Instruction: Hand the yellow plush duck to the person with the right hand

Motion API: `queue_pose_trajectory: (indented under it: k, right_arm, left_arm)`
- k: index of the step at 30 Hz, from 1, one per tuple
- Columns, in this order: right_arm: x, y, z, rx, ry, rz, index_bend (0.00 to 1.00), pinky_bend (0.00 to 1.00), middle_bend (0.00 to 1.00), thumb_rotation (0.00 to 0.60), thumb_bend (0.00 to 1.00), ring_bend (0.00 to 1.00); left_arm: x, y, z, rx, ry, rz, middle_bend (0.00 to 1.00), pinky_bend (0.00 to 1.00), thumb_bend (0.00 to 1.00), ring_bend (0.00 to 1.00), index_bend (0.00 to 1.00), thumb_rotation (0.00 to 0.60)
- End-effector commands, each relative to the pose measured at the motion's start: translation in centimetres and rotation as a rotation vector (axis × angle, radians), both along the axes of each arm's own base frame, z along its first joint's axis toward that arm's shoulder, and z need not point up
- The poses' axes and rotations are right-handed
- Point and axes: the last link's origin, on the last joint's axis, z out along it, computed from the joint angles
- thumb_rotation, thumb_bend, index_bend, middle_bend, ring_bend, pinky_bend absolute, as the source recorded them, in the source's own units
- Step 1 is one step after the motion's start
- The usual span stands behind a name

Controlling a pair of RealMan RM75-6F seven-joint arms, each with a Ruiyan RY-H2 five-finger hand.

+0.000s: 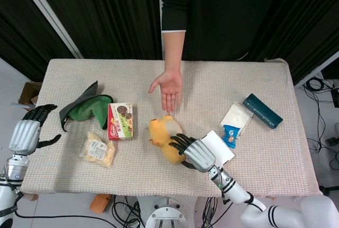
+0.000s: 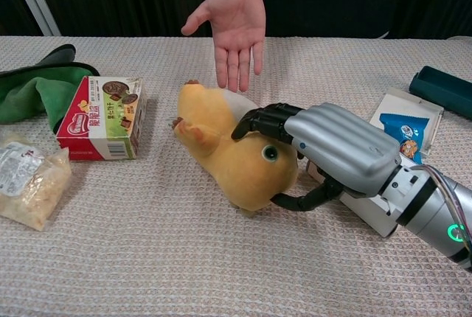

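Note:
The yellow plush duck (image 1: 160,134) (image 2: 212,136) lies on the table just below the person's open palm (image 1: 168,87) (image 2: 233,23), which reaches out over the far side. My right hand (image 1: 192,153) (image 2: 328,152) grips the duck's head: the fingers (image 2: 259,121) curl over its top and the thumb hooks round the back of its head. The duck still rests on the cloth-covered table (image 1: 159,177). My left hand (image 1: 24,132) hangs off the table's left edge, fingers apart and holding nothing; only the head view shows it.
A green cloth (image 1: 87,108) (image 2: 33,88), a red snack box (image 1: 120,121) (image 2: 107,116) and a bag of snacks (image 1: 98,149) (image 2: 26,184) lie left of the duck. Right of it are a white box (image 1: 218,146) (image 2: 381,220), a blue packet (image 1: 229,135) (image 2: 404,134) and a dark teal case (image 1: 262,111) (image 2: 442,90).

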Motion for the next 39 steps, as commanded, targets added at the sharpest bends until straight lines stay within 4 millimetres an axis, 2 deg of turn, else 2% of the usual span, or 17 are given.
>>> queue_pose_trajectory:
  k: [1,7,12,16,20,30,35,39]
  right_arm:
    - [0.0,-0.1,-0.2,-0.011,-0.003,-0.004,0.47,0.64,0.38,0.6,0.18,0.3]
    - [0.0,-0.3,-0.1,-0.051,-0.006,0.002,0.8,0.82,0.61,0.6,0.2,0.56]
    - [0.0,-0.6,0.6,-0.112,-0.055,0.011,0.98,0.9,0.75,0.6,0.26,0.72]
    - [0.1,-0.9,1.3,-0.152,-0.089,0.03,1.0,0.91,0.79,0.6,0.28,0.75]
    - [0.6,-1.3,2.8,-0.208,-0.153,0.07,1.0,0.91,0.8,0.6,0.29,0.76]
    - [2.2,-3.3,8.5,-0.429,-0.271,0.18,1.0,0.92,0.82,0.6,0.3,0.77]
    - [2.7,-5.9,10.7,-0.529,-0.266,0.185,1.0,0.92,0.82,0.6,0.3,0.77]
    - [3.0,-8.0,11.4,-0.556,-0.24,0.165,1.0,0.92,0.82,0.6,0.3,0.77]
  left_arm:
    - [0.0,0.0,0.1,0.001,-0.001,0.0,0.17,0.24,0.17,0.17,0.18,0.598]
    - [0.1,0.1,0.2,0.005,-0.009,-0.005,0.17,0.24,0.17,0.17,0.18,0.599]
    - [0.1,0.1,0.2,0.004,-0.01,-0.003,0.17,0.24,0.17,0.17,0.18,0.6]
    - [0.2,0.2,0.2,0.007,-0.01,-0.007,0.17,0.24,0.17,0.17,0.18,0.599]
    - [0.3,0.2,0.3,0.01,-0.013,-0.009,0.17,0.24,0.17,0.17,0.18,0.6]
    - [0.5,0.3,0.3,0.007,-0.014,-0.013,0.17,0.24,0.17,0.17,0.18,0.6]
    - [0.5,0.3,0.3,0.004,-0.012,-0.013,0.17,0.24,0.17,0.17,0.18,0.599]
    - [0.6,0.4,0.3,0.003,-0.012,-0.016,0.17,0.24,0.17,0.17,0.18,0.6]
